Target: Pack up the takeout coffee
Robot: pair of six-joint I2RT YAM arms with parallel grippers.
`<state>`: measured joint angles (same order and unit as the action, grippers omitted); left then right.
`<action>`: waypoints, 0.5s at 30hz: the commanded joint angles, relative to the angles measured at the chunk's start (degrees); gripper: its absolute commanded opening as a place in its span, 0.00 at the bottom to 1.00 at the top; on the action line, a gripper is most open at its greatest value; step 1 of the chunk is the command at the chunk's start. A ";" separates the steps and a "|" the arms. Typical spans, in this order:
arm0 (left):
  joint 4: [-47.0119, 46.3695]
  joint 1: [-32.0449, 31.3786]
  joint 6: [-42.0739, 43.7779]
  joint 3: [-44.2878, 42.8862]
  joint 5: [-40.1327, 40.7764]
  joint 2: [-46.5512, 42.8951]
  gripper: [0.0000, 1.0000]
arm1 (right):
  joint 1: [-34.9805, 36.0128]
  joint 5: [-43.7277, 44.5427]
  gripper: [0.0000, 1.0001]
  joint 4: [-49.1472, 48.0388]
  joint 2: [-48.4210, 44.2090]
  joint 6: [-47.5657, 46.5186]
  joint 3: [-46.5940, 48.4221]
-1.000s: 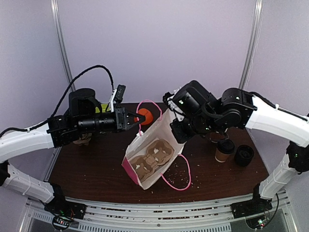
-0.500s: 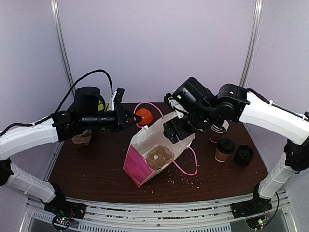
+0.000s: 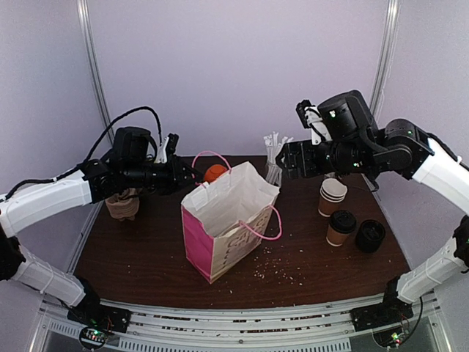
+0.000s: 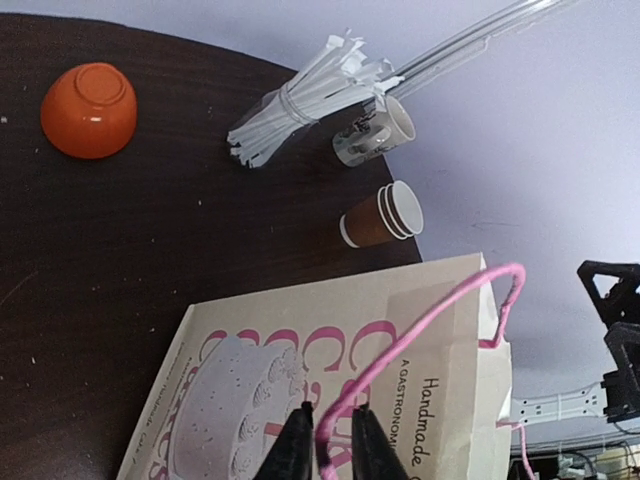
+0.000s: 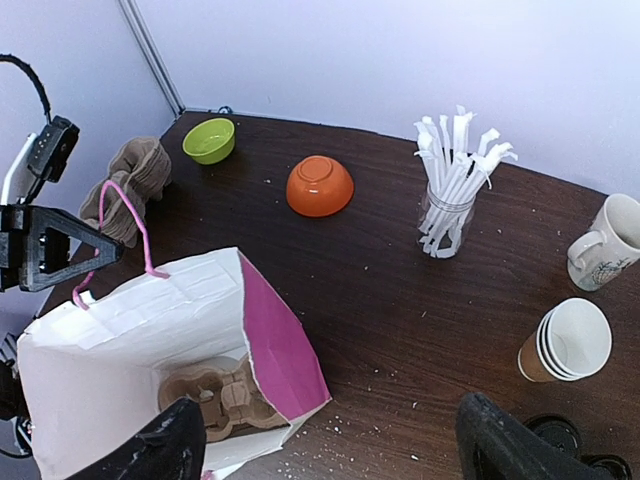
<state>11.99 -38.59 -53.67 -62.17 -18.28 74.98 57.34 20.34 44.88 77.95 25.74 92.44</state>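
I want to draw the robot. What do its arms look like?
The arms are white tubes with chunky black joints. A black cable loops over the left arm; another runs along the right arm. The left end effector and right end effector are black, each with two fingers.

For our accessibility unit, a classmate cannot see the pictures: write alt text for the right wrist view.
An open white-and-pink paper bag stands on a dark table, a cardboard cup carrier at its bottom, one pink handle loose between the left end effector's parted fingers. Behind it sit an orange bowl, a green bowl, a glass of straws, a mug and stacked paper cups.
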 commanded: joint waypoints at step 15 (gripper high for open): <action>23.10 1.30 17.21 -13.35 4.58 -3.35 0.79 | -1.44 0.43 0.90 -7.74 -2.18 3.60 -8.49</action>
<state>27.75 -37.58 -42.52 -72.82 -16.80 72.90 56.21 20.51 38.41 76.29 28.73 84.99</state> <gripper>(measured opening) 0.774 0.895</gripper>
